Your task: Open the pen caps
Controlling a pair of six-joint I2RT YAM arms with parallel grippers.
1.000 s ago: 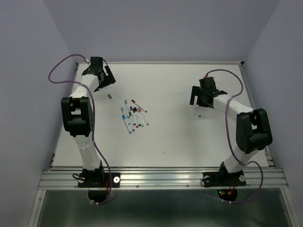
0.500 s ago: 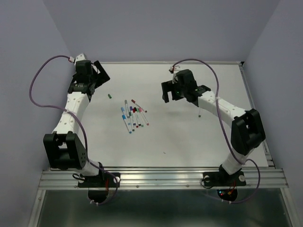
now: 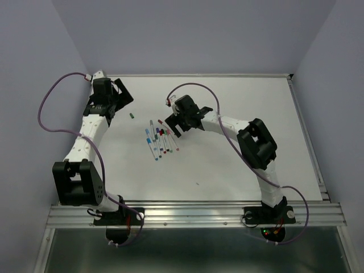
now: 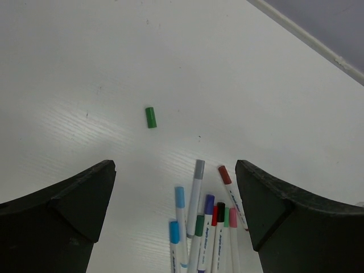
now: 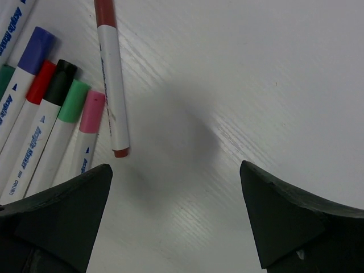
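**Top view.** My left pincer (image 3: 112,98) is at the far-left corner of the white tabletop (image 3: 239,165), well apart from the pens (image 3: 160,140). The pens lie in a loose fan left of centre. My right pincer (image 3: 172,125) is over the fan's far-right end. A loose green cap (image 3: 132,115) lies alone betw. the left pincer & the fan. From here I can't judge either jaw gap, and the print is too small to read.

**Left wrist.** My fingers (image 4: 62,210) stand wide apart w/ only tabletop & pens lying on it showing betw. them, so nothing is gripped. The green cap lies flat ahead, apart from the pens. This view shows what the top view can't: the pen caps (image 4: 200,211) are on their barrels, ends away from me. They are grey, maroon, light blue, blue, purple, green, red, black & pink. There is barrel print, but it's not legible.

**Right wrist.** This is a close-up, w/ the jaws spread wide and nothing held. A maroon-capped pen (image 5: 112,85) lies just beside the row, slightly splayed off it. Purple, red, black, green & pink caps sit side by side, touching. The lettering resolves only here: the barrels read approx. "Acrylic Marker" in blue, w/ a small triangle mark. The finer print on the maroon pen is unreadable.
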